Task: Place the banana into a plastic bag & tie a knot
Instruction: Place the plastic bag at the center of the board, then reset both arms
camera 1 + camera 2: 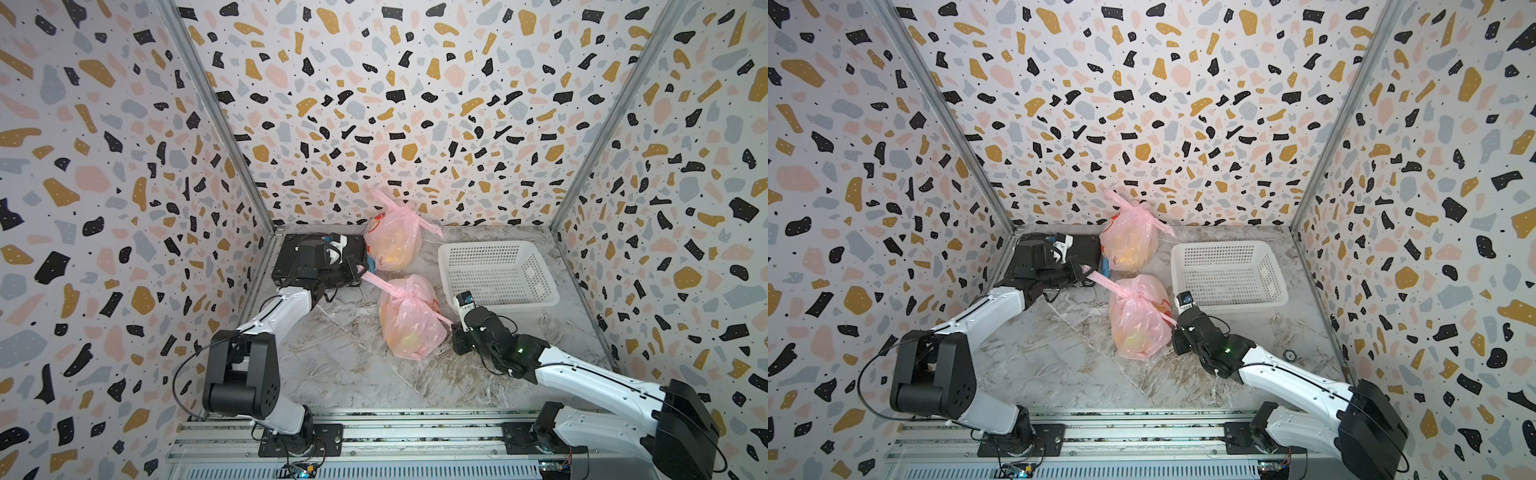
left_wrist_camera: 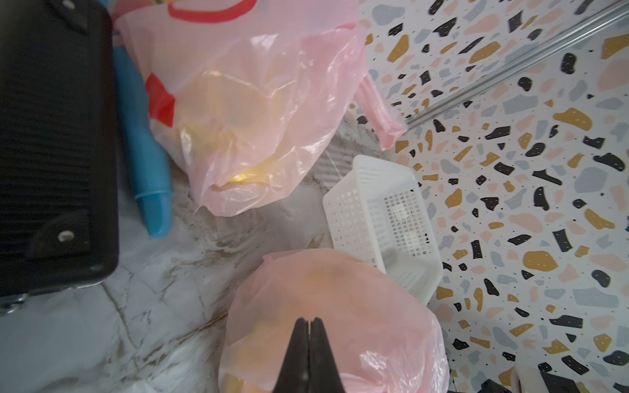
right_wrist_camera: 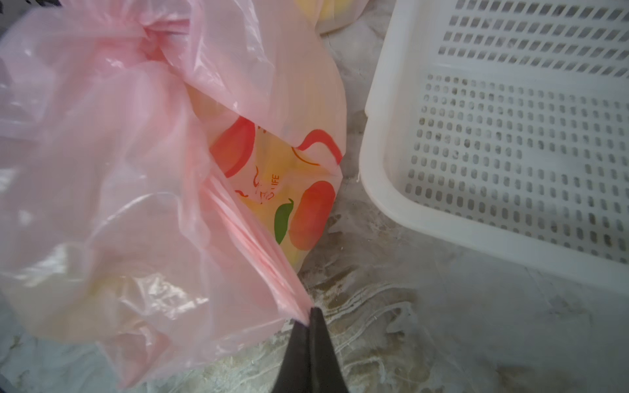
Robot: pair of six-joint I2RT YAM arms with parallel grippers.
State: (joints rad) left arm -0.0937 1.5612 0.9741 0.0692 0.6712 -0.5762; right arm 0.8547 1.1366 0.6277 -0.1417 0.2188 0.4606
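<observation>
1. The marble counter fills the lower middle of both top views.
2. A white basket sits right of centre, toward the back.
3. A black case lies in the left rear corner.
4. The pink plastic bag rests mid-frame between case and basket, its neck gathered in a knot. The banana is a yellow blur inside it.
5. A second pink bag stands behind it, by the back wall.
6. The left pincer is closed on the bag's upper-left handle. The right pincer is clamped on the lower-right handle, and both strips are pulled straight.
7. A blue tube lies between the case and the second pink bag.
</observation>
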